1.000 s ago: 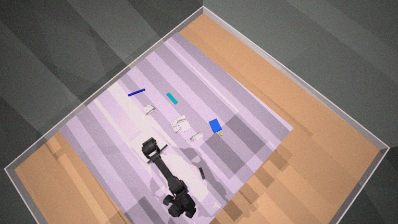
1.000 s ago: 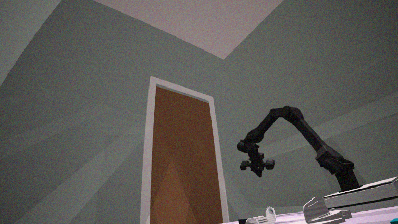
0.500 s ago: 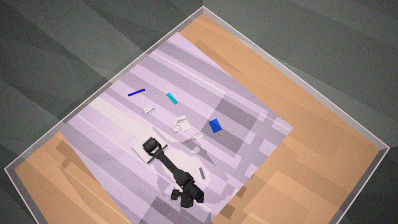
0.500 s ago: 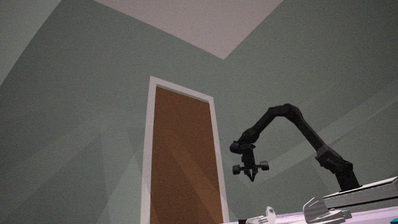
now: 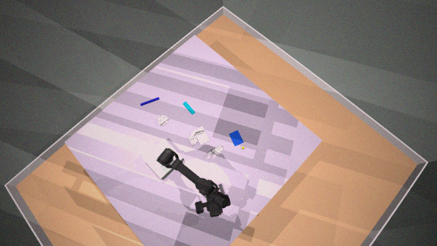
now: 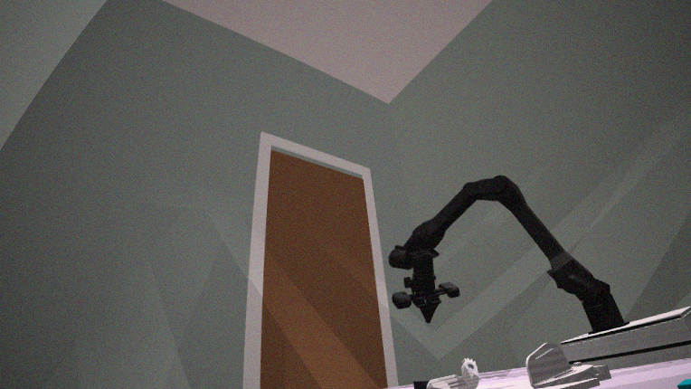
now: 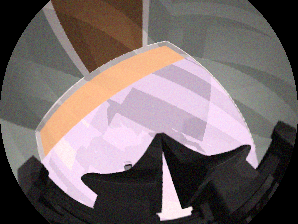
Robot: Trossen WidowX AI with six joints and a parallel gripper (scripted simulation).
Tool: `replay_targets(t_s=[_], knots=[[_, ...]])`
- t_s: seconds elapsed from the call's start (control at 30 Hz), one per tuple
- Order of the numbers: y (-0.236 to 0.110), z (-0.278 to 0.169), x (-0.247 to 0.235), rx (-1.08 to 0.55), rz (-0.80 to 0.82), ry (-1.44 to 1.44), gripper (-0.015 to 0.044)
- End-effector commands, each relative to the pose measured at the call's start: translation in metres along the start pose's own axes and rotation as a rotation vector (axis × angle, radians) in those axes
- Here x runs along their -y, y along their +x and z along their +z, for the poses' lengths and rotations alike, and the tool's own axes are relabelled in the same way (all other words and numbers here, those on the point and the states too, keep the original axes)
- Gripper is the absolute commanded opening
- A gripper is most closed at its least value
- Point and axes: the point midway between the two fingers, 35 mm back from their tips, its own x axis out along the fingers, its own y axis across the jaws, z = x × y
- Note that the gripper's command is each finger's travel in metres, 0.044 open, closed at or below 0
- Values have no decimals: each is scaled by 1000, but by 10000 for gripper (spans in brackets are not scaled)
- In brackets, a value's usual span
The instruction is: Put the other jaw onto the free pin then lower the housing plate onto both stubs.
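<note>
The end effector (image 5: pixel 214 206) (image 6: pixel 428 318) (image 7: pixel 160 136) is pressed together at its tips, with nothing pinched between them. It points down and hangs in the air above the counter (image 5: pixel 122 171) (image 6: pixel 662 369) (image 7: pixel 175 95), well apart from the white parts. The black arm (image 5: pixel 189 172) (image 6: pixel 532 222) reaches out from a pale base block (image 5: pixel 162 175) (image 6: pixel 633 333), rising to a bend and then descending to its wrist.

Three groups of white parts are noted on the counter. A middle cluster (image 5: pixel 203 138) (image 6: pixel 546 362) includes a flat squarish face and, beside it, a curved piece; the exterior view shows a rounded plate standing up in this cluster. A toothed white part (image 5: pixel 216 150) (image 6: pixel 468 368) lies near it, on the side towards a blue block (image 5: pixel 236 138). A smaller white part (image 5: pixel 163 120) lies apart, on the opposite side of the cluster. Which of these is the free jaw or the housing plate cannot be told, nor can the pins or any meshing of teeth be verified at this scale.

A yellow cube (image 5: pixel 243 147) sits just beside the blue block. A cyan bar (image 5: pixel 189 108) and a thin dark-blue rod (image 5: pixel 149 101) lie separately beyond the white parts.
</note>
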Motion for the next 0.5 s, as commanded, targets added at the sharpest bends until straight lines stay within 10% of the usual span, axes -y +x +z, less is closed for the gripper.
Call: replay_targets(t_s=[0.0, 0.47], knots=[[-5, -21, -14, -39, 35, -119, 0], [-23, -76, -49, -119, 142, -451, 0]])
